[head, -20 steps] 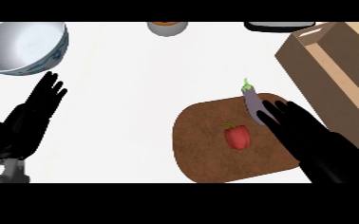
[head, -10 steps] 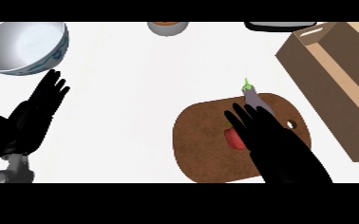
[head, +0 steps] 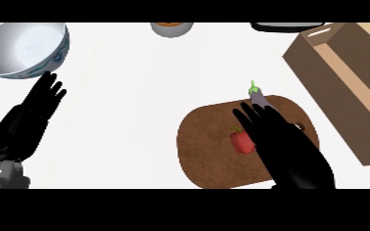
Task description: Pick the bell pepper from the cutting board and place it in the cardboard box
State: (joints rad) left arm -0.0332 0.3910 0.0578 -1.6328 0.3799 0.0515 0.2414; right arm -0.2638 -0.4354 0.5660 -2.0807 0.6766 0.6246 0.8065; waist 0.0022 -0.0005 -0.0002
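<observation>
Head view, looking steeply down: the bell pepper [head: 241,142] lies on the oblong brown cutting board [head: 209,147], a little left of the board's middle. It is red and glossy, with a thin dark stem at its upper left. Its long axis runs roughly up and down the view, stem end toward the far side of the table [head: 145,88]. Only its left part shows; the right robot hand [head: 278,137] lies over the rest, so its full outline cannot be made out.

The right robot hand comes in from the lower edge, fingers straight and spread apart, pointing away from the robot. Whether it touches the pepper cannot be told from above. It also covers most of an eggplant [head: 257,97], of which only the purple upper end and green stem show past the fingertips, at the board's far rim.

The cardboard box [head: 339,73] stands open at the right, well apart from the pepper, cut off by the view's right edge.

The left robot hand [head: 39,105] rests at the left edge, fingers straight and apart, just below a large white bowl [head: 29,49] cut off at the corner. A small container [head: 171,28] and a dark object [head: 285,26] are cropped at the far edge.
</observation>
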